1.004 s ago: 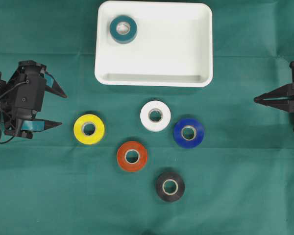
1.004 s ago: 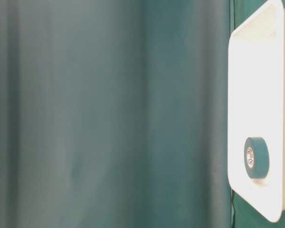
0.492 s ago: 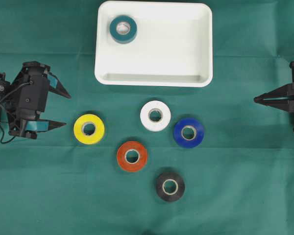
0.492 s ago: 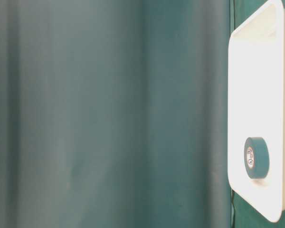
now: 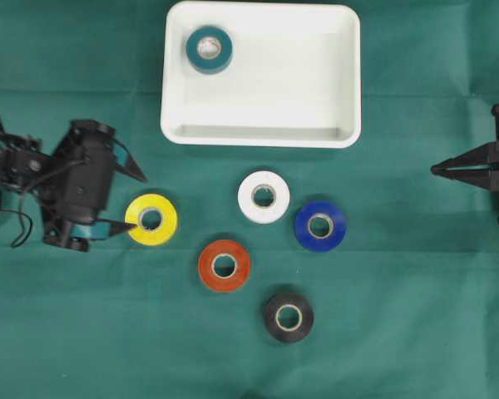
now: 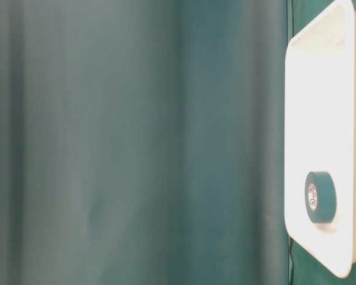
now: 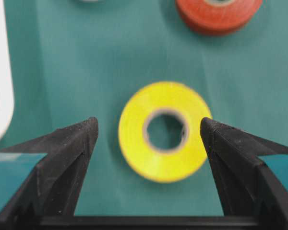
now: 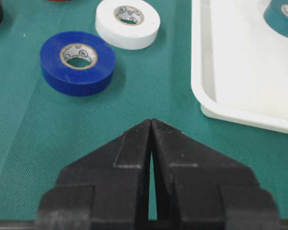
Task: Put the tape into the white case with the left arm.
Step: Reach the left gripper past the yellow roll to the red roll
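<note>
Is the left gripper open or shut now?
Open: the left gripper has its fingers spread apart on either side of the yellow tape, not touching it.

A desk covered with a dark green cloth point(image 5: 416, 332) fills the overhead view. Near the far edge lies a white case point(image 5: 349, 75), a shallow rectangular tray with rounded corners. Five rolls of tape lie flat on the cloth in front of it, none touching another. A yellow roll point(image 5: 151, 219) sits furthest left. A white roll point(image 5: 264, 196) lies just below the case, with a blue roll point(image 5: 320, 225) close beside it to the right. An orange roll point(image 5: 224, 265) lies between and below the yellow and white ones. A black roll point(image 5: 289, 316) is nearest the bottom.
</note>
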Robot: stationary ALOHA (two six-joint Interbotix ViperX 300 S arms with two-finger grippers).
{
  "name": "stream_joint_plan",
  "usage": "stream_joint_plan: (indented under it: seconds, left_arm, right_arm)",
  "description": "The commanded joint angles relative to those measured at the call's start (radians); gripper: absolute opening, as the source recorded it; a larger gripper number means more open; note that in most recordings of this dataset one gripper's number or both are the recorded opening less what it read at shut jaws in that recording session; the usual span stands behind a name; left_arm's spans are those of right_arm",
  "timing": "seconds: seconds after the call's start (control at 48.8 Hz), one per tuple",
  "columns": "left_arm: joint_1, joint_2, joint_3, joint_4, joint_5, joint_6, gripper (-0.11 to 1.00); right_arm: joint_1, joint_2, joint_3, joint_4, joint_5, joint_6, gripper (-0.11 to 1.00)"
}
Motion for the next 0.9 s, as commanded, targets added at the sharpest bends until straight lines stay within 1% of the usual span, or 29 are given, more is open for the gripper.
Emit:
stream_joint_plan:
  seconds: [0.0, 0.184, 0.389, 0.717, 0.881]
  left_arm:
    - [-0.009, 0.046, -0.066, -0.002, -0.008, -0.002, 0.84]
    - [-0.02, 0.155, -0.152, -0.003, -0.009, -0.003, 0.84]
    - [-0.031, 0.244, -0.235, -0.003, -0.009, -0.006, 0.84]
    - [-0.055, 0.364, -0.337, -0.002, -0.009, -0.006, 0.84]
    - [-0.057, 0.405, -0.37, -0.003, -0.008, -0.006, 0.84]
  right_arm:
    - [0.0, 0.005, -0.012, 0.0, -0.009, -0.002, -0.09]
    - [0.0, 0.005, -0.012, 0.0, -0.011, -0.002, -0.09]
    - [-0.002, 0.005, -0.011, 0.0, -0.009, -0.002, -0.09]
    - [-0.002, 0.005, -0.011, 0.0, -0.011, -0.002, -0.09]
    - [0.0, 0.005, -0.011, 0.0, -0.009, -0.002, -0.09]
